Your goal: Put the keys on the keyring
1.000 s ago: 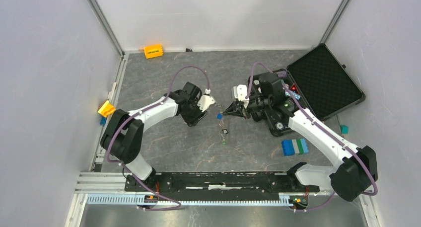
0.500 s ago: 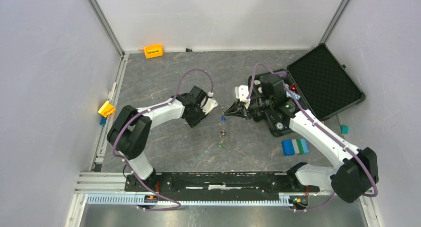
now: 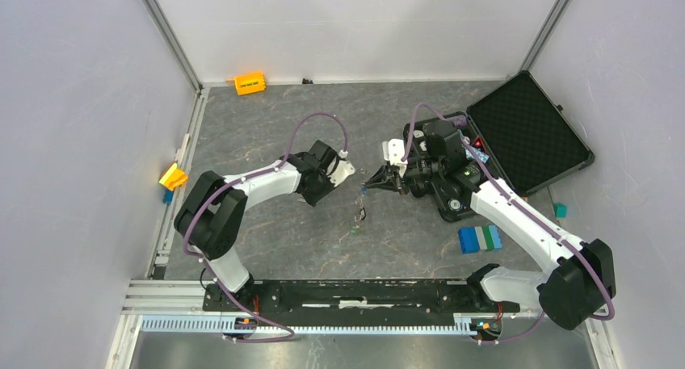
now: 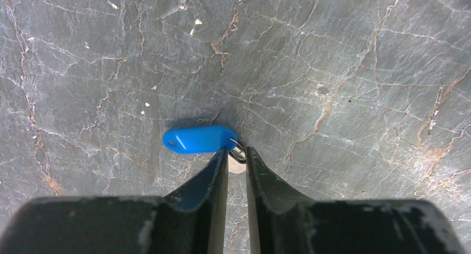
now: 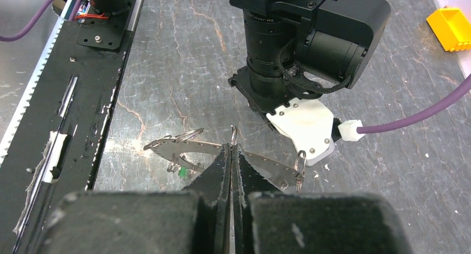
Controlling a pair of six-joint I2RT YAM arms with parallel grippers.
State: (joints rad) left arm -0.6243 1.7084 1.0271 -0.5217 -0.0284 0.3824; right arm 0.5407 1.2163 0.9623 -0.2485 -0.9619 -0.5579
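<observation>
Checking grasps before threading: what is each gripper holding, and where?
Right gripper pinches the keyring at its rim; left gripper is closing on the blue-tagged key by its small ring.

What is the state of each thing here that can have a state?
Left pincer: closing on the small ring of the blue oblong plastic key tag.
Right pincer: shut on the large jagged silvery metal keyring.
Black foam-lined case: lid open.
</observation>
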